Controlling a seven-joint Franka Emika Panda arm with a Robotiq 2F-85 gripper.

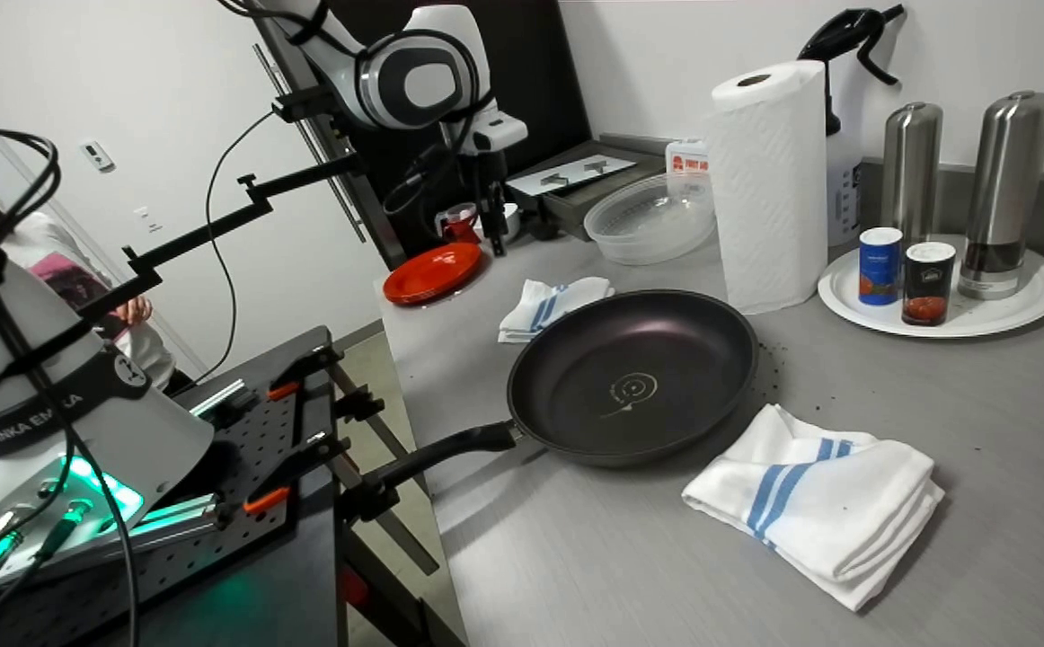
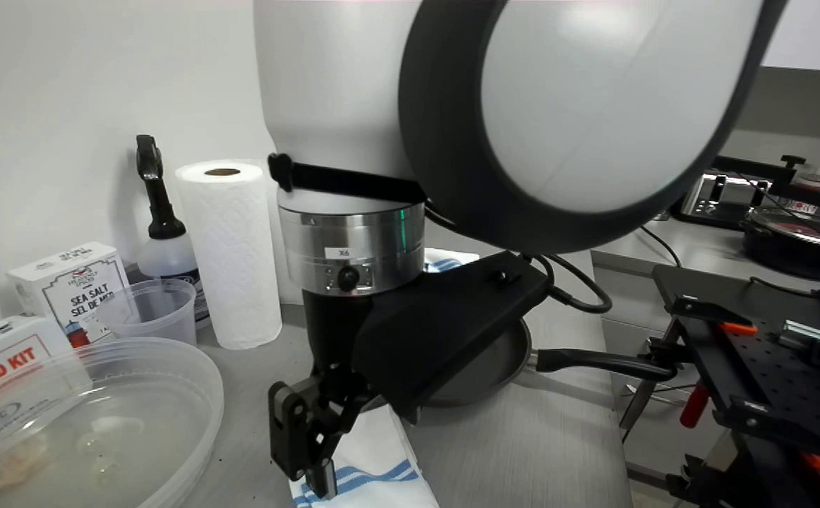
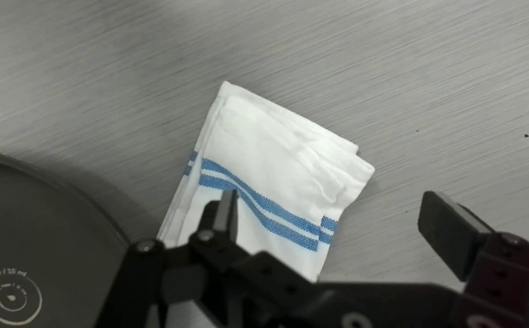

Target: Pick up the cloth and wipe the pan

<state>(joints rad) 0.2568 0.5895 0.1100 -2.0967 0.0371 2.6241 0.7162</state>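
Pan [image 3: 32,228] fills the lower left of the wrist view: round, black, shallow. We judge it rigid and smooth, likely to slide if pushed, so wiping calls for a light touch. Just to its right, with a narrow strip of counter [image 3: 428,91] showing between, lies the cloth [image 3: 271,177], white with blue stripes, folded flat in layers. We take it to be the cloth meant, since it lies nearest the gripper [image 3: 332,214]. It should be light, limp and hard to damage, though its layers may slip apart; we would pinch the whole stack at the wrinkled right edge. Over it and farther right, the gripper's fingers [image 3: 446,237] stand wide apart, one seen against the cloth, the other against the counter. We see nothing held between them, and in an exterior view the fingertips [image 1: 498,243] hang above the counter, seemingly touching nothing.
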